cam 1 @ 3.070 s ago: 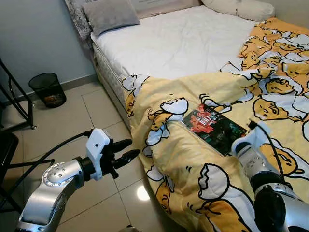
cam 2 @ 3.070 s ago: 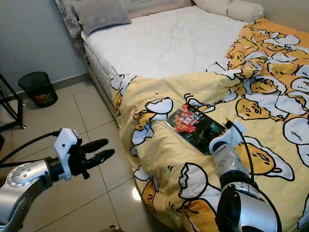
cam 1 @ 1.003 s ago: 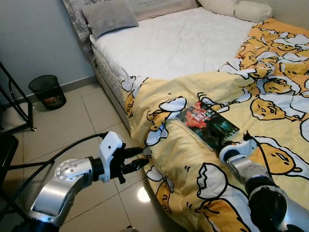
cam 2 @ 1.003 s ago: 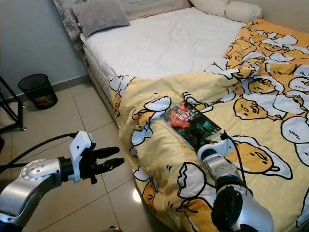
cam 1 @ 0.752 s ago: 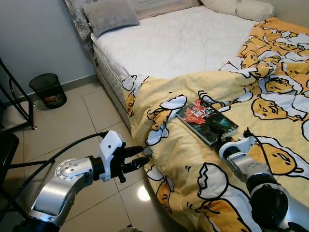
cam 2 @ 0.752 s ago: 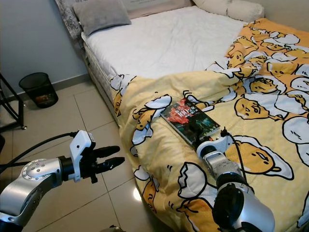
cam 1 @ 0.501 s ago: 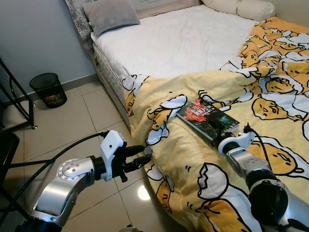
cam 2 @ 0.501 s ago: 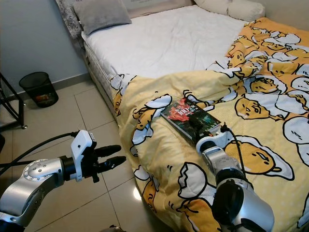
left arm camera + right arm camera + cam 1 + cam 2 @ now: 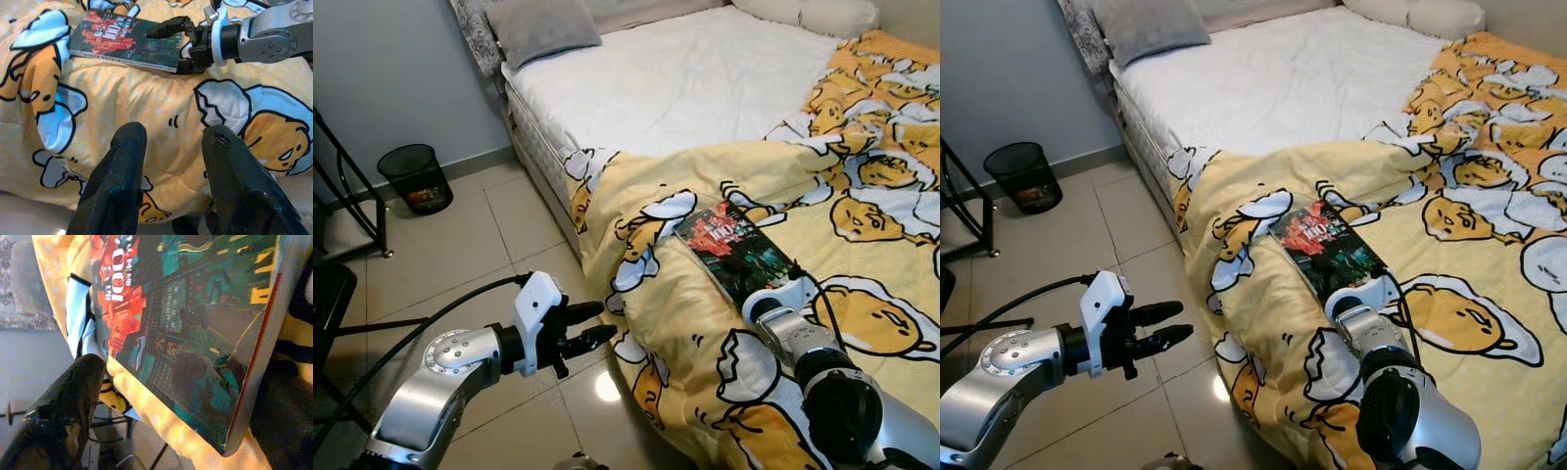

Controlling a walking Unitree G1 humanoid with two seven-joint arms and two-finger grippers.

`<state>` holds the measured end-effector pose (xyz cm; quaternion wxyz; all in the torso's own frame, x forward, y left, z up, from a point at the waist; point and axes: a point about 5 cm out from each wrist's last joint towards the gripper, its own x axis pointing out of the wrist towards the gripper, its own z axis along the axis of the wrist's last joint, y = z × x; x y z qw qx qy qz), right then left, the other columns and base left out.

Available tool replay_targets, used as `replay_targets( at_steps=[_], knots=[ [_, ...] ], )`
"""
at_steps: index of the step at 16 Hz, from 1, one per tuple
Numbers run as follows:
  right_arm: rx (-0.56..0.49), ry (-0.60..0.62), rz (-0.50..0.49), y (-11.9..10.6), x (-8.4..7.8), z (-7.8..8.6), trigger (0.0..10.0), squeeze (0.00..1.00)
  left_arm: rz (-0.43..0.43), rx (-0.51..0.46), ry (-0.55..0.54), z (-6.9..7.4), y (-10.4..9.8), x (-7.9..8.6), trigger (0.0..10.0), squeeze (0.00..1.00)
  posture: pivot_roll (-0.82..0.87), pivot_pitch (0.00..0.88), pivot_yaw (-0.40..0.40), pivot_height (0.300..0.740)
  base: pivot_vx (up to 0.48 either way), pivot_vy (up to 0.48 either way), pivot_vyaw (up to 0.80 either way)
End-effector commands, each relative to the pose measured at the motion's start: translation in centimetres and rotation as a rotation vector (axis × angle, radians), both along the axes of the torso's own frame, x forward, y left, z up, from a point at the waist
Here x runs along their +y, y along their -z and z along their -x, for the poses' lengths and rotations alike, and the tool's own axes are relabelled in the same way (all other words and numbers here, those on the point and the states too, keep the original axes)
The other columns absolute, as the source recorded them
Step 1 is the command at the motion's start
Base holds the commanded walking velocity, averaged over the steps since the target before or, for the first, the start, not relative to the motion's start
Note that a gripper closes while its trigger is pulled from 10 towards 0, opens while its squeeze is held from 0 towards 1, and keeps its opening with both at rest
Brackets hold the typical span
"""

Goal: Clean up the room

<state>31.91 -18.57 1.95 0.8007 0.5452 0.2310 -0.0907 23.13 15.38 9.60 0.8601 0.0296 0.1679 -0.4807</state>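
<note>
One book with a dark, red-lettered cover is seen lying flat on a yellow cartoon-egg duvet, which is draped over the near corner of a bed and spills to the tiled floor. The book is judged stiff, fairly light and glossy, so likely a little slippery; its near short edge, raised slightly by the soft bedding, appears the best place to be gripped, one finger above and one below.

The right hand is held low at that near edge, its fingers spread apart around the corner, not yet closed on it. The left hand is held out over the floor beside the hanging duvet, fingers parted and holding nothing, pointed toward the bed.
</note>
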Motion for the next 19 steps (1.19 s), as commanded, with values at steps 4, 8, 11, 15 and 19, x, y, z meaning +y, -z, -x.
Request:
replay_targets(
  at_steps=[4,8,11,15,19],
  knots=[
    [-0.024,0.097,-0.139,-0.7,0.9,-0.8,10.0,0.00,-0.028,0.003,-0.003,0.5,-0.5,0.7,10.0,0.15,0.10,0.110,0.096,0.740,0.000,0.000,0.00],
    [-0.099,0.137,-0.210,-1.8,1.2,-1.6,0.0,0.00,-0.028,0.014,-0.004,0.9,-0.4,0.6,10.0,0.15,0.10,0.107,0.097,0.740,0.000,0.000,0.00],
    [-0.122,0.146,-0.210,-1.9,1.2,-1.7,0.0,0.00,-0.020,0.008,-0.009,0.6,-0.4,0.4,10.0,0.15,0.10,0.099,0.087,0.740,0.000,0.000,0.00],
    [-0.146,0.138,-0.211,-2.0,1.1,-1.7,0.0,0.00,-0.014,0.006,-0.017,0.7,-0.3,0.3,10.0,0.15,0.09,0.080,0.076,0.740,0.000,0.000,0.00],
    [-0.163,0.125,-0.216,-1.8,1.2,-1.4,0.0,0.00,-0.007,0.004,-0.020,0.7,-0.2,0.0,10.0,0.15,0.08,0.066,0.074,0.740,0.000,0.000,0.00]
  ],
)
